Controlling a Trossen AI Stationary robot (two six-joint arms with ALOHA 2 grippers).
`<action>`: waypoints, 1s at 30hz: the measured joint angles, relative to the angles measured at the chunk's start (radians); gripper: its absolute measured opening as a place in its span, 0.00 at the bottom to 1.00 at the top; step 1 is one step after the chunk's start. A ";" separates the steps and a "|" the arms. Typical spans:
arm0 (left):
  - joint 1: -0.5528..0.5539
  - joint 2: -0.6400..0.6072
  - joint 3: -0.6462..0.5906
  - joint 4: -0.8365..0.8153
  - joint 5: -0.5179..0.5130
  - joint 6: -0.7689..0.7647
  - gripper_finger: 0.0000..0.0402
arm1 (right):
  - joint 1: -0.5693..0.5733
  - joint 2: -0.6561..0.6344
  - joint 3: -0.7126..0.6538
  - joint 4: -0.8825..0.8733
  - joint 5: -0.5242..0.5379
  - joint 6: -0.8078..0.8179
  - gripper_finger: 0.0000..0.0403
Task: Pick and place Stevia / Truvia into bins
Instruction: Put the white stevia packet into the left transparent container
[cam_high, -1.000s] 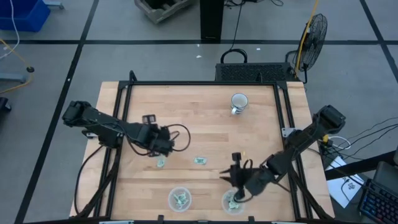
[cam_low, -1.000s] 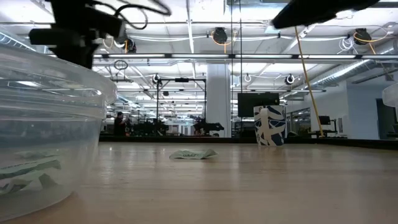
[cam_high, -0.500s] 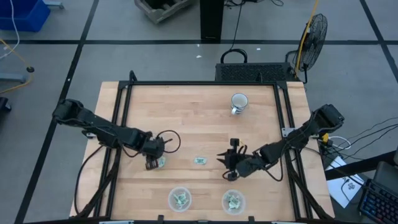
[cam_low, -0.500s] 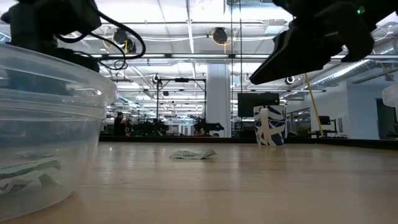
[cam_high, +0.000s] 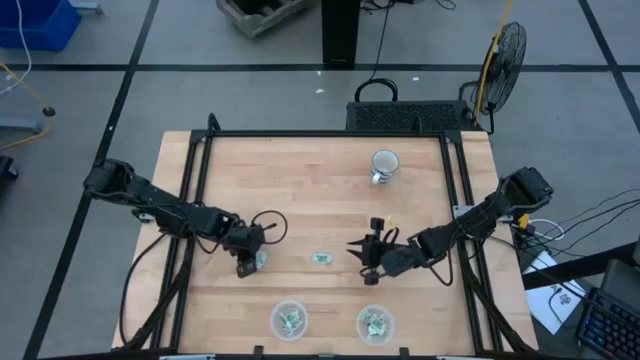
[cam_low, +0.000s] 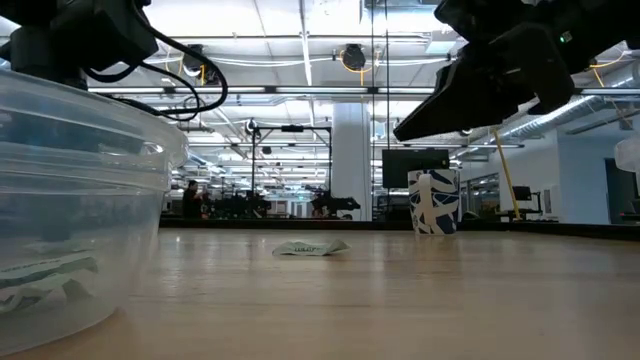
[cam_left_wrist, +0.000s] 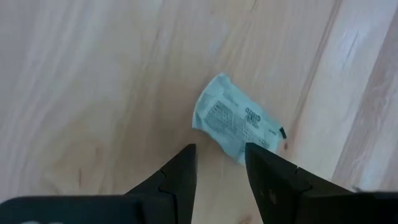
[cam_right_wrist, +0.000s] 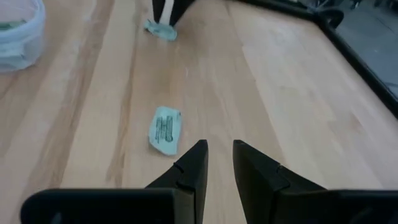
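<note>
Left gripper (cam_high: 247, 266) is low over the table (cam_high: 300, 190), left of centre toward the near edge, fingers (cam_left_wrist: 180, 177) parted, empty, tips just short of a pale green sachet (cam_left_wrist: 238, 126) lying flat on the wood. A second ago this arm sat higher and farther from the near edge; it has since dropped onto the sachet's spot.

Right gripper (cam_high: 366, 270) is right of centre, above the wood, fingers (cam_right_wrist: 191, 163) a narrow gap apart, holding nothing. A second ago it stood over the right bin (cam_high: 375, 323); it has since pulled back toward the table's middle. A second sachet (cam_right_wrist: 165, 129) lies just ahead of it, untouched, same place as before.

Both bins sit at the near edge, left bin (cam_high: 288, 321) and right bin, each with green-white sachets inside; count unclear from above. White mug (cam_high: 384, 163) toward the far edge, unmoved.
</note>
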 joint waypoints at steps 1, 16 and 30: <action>0.000 0.000 0.000 0.007 -0.005 0.008 0.36 | 0.000 0.000 -0.003 0.018 0.000 -0.018 0.17; 0.007 0.012 0.000 0.044 -0.041 -0.041 0.36 | -0.002 0.000 -0.004 0.117 0.000 -0.180 0.17; 0.006 0.010 -0.022 0.072 -0.072 -0.071 0.34 | -0.022 0.000 -0.004 0.116 -0.049 -0.180 0.17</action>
